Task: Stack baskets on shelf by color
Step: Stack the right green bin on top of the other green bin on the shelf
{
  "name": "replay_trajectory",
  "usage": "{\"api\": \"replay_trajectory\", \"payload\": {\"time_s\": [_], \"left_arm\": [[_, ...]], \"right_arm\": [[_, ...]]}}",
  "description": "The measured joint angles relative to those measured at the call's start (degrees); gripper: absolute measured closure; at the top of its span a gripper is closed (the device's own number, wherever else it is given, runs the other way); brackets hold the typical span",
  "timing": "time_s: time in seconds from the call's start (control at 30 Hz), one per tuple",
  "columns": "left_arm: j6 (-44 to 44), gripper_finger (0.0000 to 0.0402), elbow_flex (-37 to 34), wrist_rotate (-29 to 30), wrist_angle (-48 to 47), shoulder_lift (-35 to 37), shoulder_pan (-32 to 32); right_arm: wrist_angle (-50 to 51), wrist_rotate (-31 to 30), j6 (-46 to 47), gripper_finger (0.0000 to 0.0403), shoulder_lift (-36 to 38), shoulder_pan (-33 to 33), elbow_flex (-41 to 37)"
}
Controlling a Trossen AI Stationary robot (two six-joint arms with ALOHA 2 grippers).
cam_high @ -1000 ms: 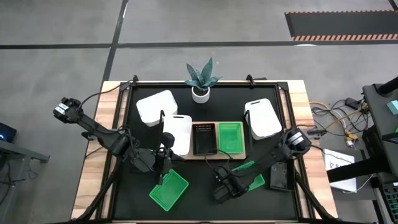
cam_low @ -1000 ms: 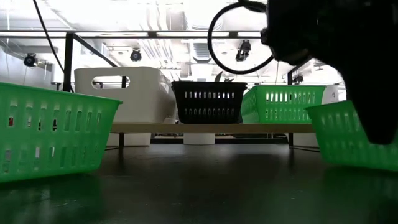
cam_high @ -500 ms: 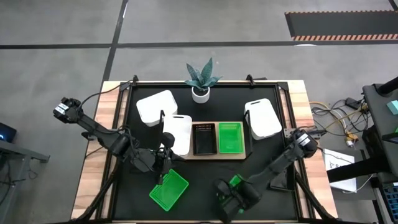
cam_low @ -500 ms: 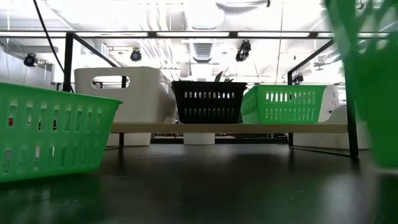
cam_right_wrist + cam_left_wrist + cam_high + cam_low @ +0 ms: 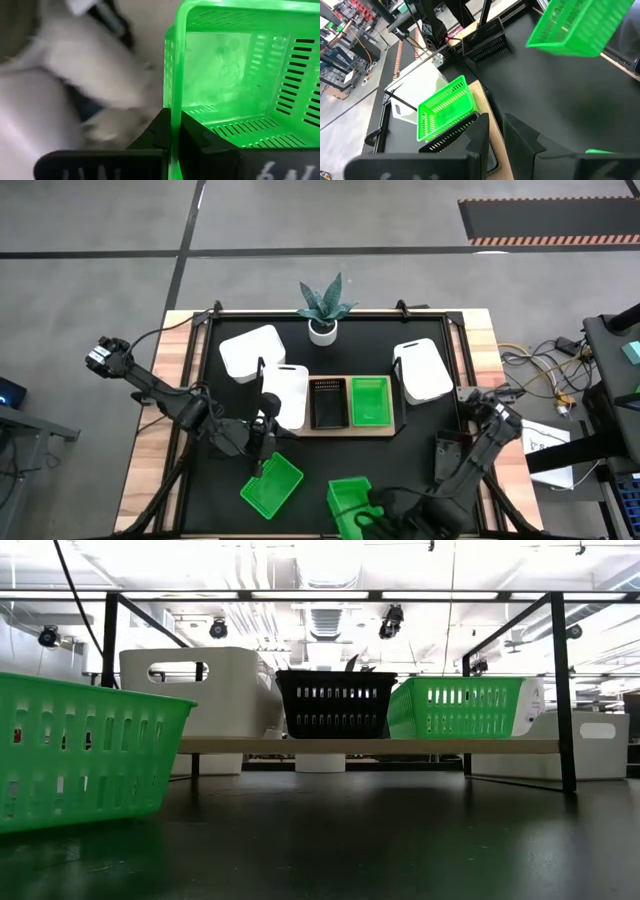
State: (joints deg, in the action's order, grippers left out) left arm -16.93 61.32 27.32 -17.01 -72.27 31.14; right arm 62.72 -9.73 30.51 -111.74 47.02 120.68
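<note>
A light wooden shelf [image 5: 350, 427] with visible grain carries two baskets in a row: a slotted black basket [image 5: 328, 402] and a bright green basket [image 5: 370, 400]. A green slotted basket [image 5: 349, 498] is pinched by its wall in the closed right gripper [image 5: 174, 131], now at the near table edge; a second ago it was held farther right. The left gripper [image 5: 496, 131], jaws nearly shut and empty, is kept beside another green basket [image 5: 271, 483].
</note>
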Motion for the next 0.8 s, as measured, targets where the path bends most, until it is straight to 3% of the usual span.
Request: {"api": "replay_trajectory", "payload": {"time_s": [0.13,0.2,0.4,0.8], "left_arm": [[0.0,0.0362,0.0,0.0,0.54,0.0,0.0],[0.0,0.0362,0.0,0.01,1.18,0.0,0.0],[0.02,0.0362,0.0,0.0,1.85,0.0,0.0],[0.11,0.0362,0.0,-0.01,2.02,0.0,0.0]], "right_arm": [[8.49,-15.61,-3.09,0.0394,0.0,0.08,3.3],[13.13,-18.49,-3.09,0.0394,0.02,-1.17,4.45],[27.87,-17.45,-3.71,0.0394,0.03,-8.61,6.15],[27.33,-7.79,-24.13,0.0394,1.82,-21.24,5.11]]}}
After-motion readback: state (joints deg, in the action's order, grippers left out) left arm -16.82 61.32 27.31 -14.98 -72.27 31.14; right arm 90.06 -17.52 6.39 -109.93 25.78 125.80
